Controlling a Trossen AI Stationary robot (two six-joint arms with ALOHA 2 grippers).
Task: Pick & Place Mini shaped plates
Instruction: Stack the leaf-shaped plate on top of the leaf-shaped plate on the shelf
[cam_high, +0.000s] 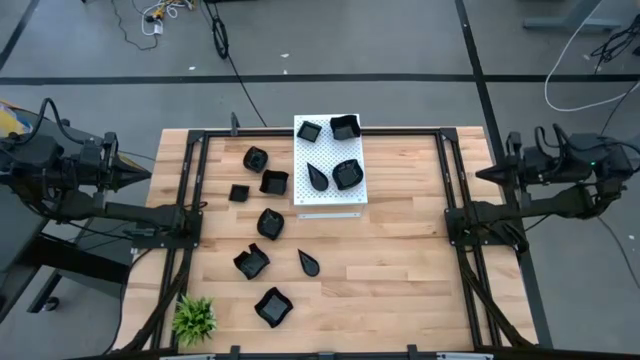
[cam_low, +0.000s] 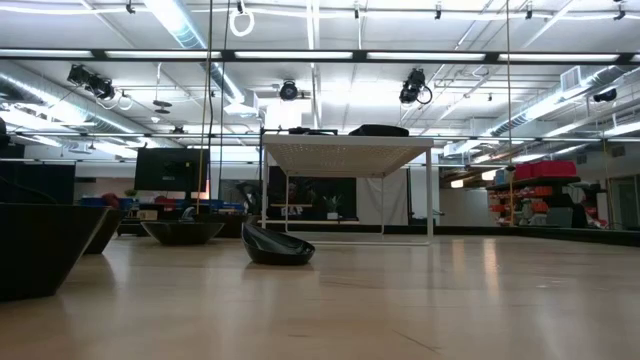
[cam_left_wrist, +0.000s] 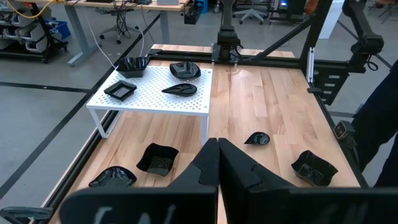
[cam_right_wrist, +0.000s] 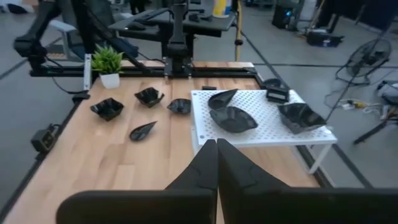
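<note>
While both arms wait drawn back at the table's two sides in the high view, the left gripper (cam_high: 140, 176) and the right gripper (cam_high: 487, 174) each have their fingers pressed together on nothing. Four mini shaped plates (cam_high: 345, 175) lie on the white perforated board (cam_high: 330, 201) at the far middle of the wooden table (cam_high: 400, 270); seven more are scattered on the bare wood to the left of the board and nearer than it, including a teardrop plate (cam_high: 309, 264) on its own. A small green plant (cam_high: 194, 318) stands at the near left corner.

In the low view, the board stands on thin legs across the table, with dark shapes on top of it. One dark plate (cam_low: 277, 246) sits on the wood in front of it, and others show at the left edge.

In the left wrist view, that arm's dark fingers (cam_left_wrist: 239, 165) meet in a point, facing the board and its four plates, with more plates on the wood close by.

In the right wrist view, the fingers (cam_right_wrist: 233, 163) likewise close to a point, facing the board, the loose plates beyond it and the plant.
</note>
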